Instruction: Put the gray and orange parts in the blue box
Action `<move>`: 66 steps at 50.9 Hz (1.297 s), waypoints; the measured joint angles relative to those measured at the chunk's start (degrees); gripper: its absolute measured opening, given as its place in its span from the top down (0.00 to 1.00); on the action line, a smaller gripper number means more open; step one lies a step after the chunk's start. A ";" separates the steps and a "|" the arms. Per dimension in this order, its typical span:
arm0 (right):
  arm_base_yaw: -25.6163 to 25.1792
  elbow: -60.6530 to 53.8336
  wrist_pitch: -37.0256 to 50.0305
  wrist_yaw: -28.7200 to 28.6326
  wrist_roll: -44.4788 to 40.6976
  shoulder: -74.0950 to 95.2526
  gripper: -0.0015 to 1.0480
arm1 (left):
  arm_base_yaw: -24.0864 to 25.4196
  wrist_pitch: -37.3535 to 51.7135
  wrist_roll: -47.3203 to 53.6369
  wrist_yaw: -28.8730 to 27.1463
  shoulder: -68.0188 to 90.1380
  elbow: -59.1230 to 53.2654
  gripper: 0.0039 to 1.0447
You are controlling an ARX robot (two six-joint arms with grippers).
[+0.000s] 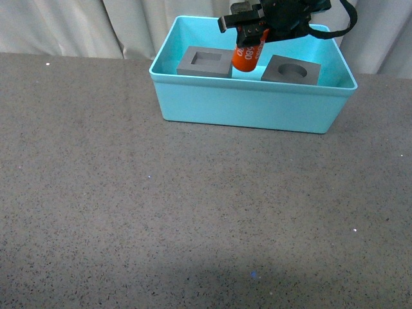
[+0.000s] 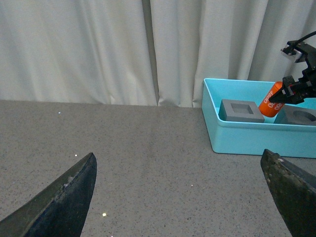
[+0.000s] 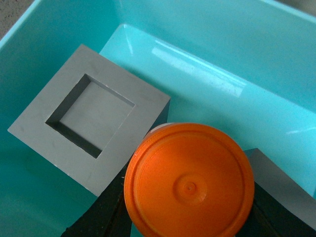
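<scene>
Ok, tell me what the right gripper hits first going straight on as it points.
Likely the floor of the blue box, reached by the orange cylinder it holds, in the gap beside the square-recess cube; depth is unclear, so it could clip that cube's edge.

- The right gripper [image 1: 250, 40] is black throughout, with a blocky body of angular plates and a flat bar jutting from one side.
- A thick black cable [image 1: 352, 16] runs off its housing in a smooth loop.
- In the left wrist view, the same gripper shows thin, bracket-like black outlines.
- The right gripper's fingers [image 3: 106, 215] are matte black with bevelled edges.
- Of the left gripper [image 2: 177, 157], only two fingers show.
- The left gripper's fingers [image 2: 66, 197] are dark grey wedges tapering to points, their inner edges scuffed paler and flecked with light specks.
</scene>
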 joint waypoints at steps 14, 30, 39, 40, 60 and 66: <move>0.17 1.33 -2.75 -0.33 -1.01 3.87 0.59 | 0.00 0.00 0.00 0.00 0.00 0.00 0.06; 0.09 1.60 -3.58 -0.90 -1.01 3.78 0.46 | 0.00 0.00 0.00 0.00 0.00 0.00 0.06; -0.37 -4.70 0.74 -2.14 -0.77 -1.36 0.17 | 0.00 0.00 0.00 0.00 0.00 0.00 0.06; -0.44 -5.16 0.98 -2.23 -0.77 -1.84 0.16 | 0.00 0.00 0.00 0.00 0.00 0.00 0.06; -7.67 -40.17 28.26 0.81 1.07 -35.80 0.09 | 0.00 0.00 0.00 0.00 0.00 0.00 0.06; -10.25 -53.99 34.93 3.87 0.31 -46.07 0.09 | 0.00 0.00 0.00 0.00 0.00 0.00 0.06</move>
